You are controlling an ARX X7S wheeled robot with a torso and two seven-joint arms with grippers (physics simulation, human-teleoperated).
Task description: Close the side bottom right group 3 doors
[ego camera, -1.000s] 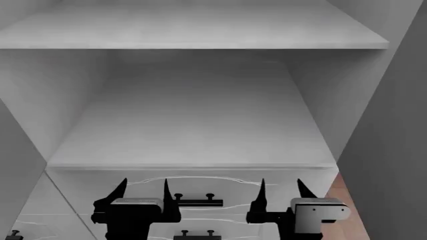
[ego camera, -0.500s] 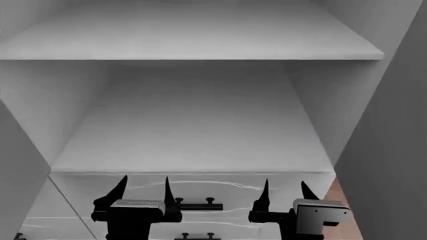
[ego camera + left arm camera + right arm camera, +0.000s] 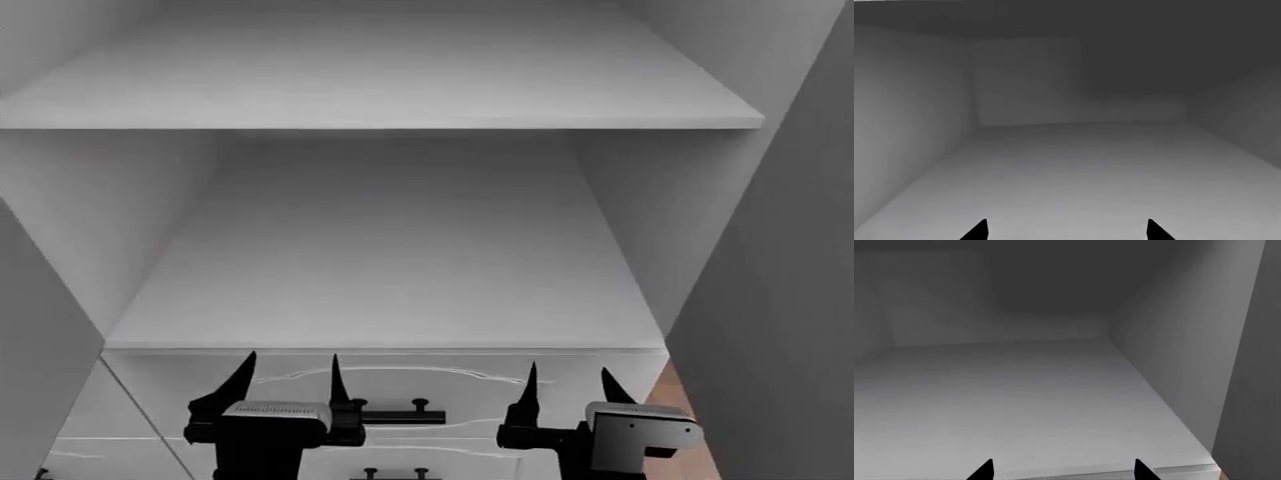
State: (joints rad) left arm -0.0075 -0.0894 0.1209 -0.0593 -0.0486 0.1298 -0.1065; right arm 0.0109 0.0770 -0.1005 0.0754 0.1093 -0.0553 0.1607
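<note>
Head view: an open cabinet [image 3: 387,260] fills the frame, its upper shelf [image 3: 387,95] above and its lower shelf [image 3: 387,290] running to a front edge. Below that edge lie white drawers [image 3: 400,385] with black bar handles [image 3: 400,408], seen only here. The left gripper [image 3: 291,375] and right gripper [image 3: 571,385] hover side by side in front of the drawers, under the lower shelf's front edge, each with its two black prongs spread apart and nothing between them. At the right edge a tall grey panel [image 3: 787,300] stands swung outward, edge-on; it looks like one of the doors, though its face and handle are not visible. A strip of brown floor [image 3: 681,400] shows beside it. A similar grey slab [image 3: 40,340] cuts across the left edge.

Left wrist view: only the fingertips [image 3: 977,231] show, wide apart, pointing into the dim cabinet interior over the shelf, toward the back wall. No drawers or door appear.

Right wrist view: the fingertips [image 3: 984,471] are likewise spread, above the shelf's front edge. The right wall [image 3: 1174,355] is close, and the grey door [image 3: 1254,370] stands just past it.
</note>
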